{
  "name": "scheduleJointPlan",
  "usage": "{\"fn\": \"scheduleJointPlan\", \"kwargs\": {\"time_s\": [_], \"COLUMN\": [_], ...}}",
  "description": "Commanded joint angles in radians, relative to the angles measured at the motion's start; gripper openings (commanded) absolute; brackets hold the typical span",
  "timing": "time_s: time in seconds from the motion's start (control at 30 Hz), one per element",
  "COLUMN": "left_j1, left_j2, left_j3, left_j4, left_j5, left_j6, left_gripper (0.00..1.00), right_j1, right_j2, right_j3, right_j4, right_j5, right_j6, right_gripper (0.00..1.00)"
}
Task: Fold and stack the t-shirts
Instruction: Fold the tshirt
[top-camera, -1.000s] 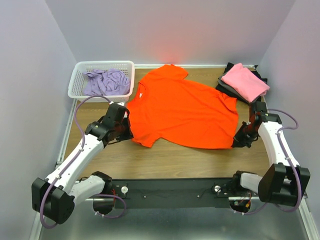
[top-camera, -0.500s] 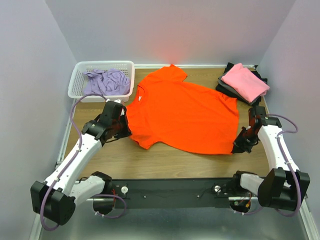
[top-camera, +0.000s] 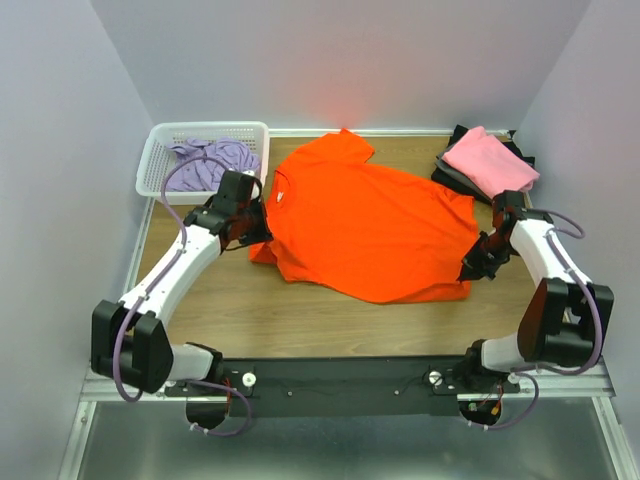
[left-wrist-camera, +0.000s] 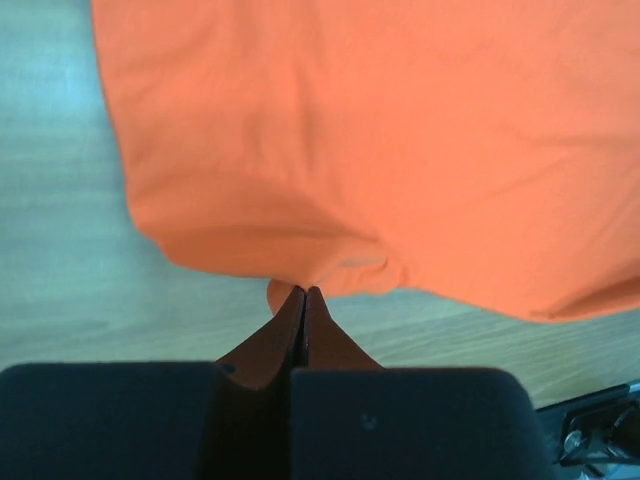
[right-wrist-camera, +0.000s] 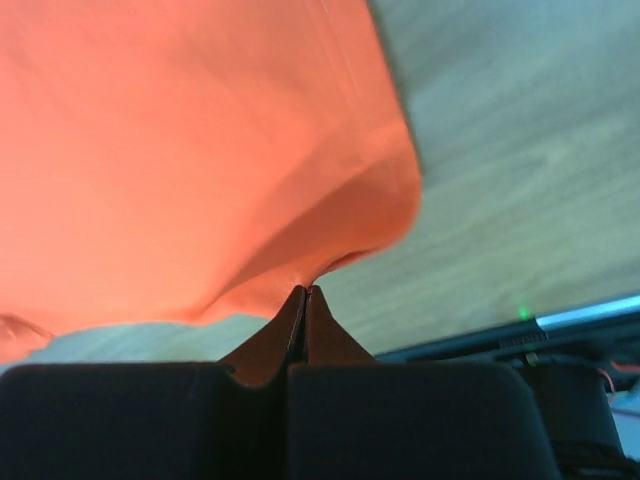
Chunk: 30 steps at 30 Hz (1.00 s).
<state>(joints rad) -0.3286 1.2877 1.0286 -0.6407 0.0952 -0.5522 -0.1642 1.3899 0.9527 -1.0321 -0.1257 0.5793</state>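
Across the middle of the tabletop lies the orange t-shirt, spread mostly flat, with its collar toward the left edge and its hem toward the right edge. At the shirt's left side, just nearer than the collar, the left gripper has its fingers pressed together on a pinch of orange cloth, which bunches up there. At the shirt's near right corner the right gripper is likewise clamped tight on the hem.

A white basket stands in the far left corner, holding a crumpled lavender t-shirt, just beyond the left arm's wrist. In the far right corner a folded pink t-shirt rests on dark folded shirts, near the right arm. Bare wood of the table shows along the near edge.
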Motion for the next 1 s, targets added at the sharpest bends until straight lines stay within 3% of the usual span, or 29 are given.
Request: {"fn": "scheduleJointPlan", "kwargs": {"time_s": [0.0, 0.3, 0.97], "left_j1": [0.019, 0.031, 0.069], "left_j2": [0.068, 0.312, 0.553], "left_j3": [0.092, 0.312, 0.602], "left_j4": [0.076, 0.073, 0.01], "left_j5": [0.046, 0.084, 0.141], "left_j6": [0.061, 0.129, 0.195], "left_gripper": [0.0, 0.0, 0.0], "right_j1": [0.006, 0.003, -0.07], "right_j2": [0.069, 0.153, 0.195], "right_j3": [0.05, 0.093, 0.146], "right_j4": [0.082, 0.112, 0.15], "right_j5": [-0.02, 0.015, 0.093], "right_j6": [0.019, 0.016, 0.051], "right_gripper": [0.02, 0.02, 0.02]}}
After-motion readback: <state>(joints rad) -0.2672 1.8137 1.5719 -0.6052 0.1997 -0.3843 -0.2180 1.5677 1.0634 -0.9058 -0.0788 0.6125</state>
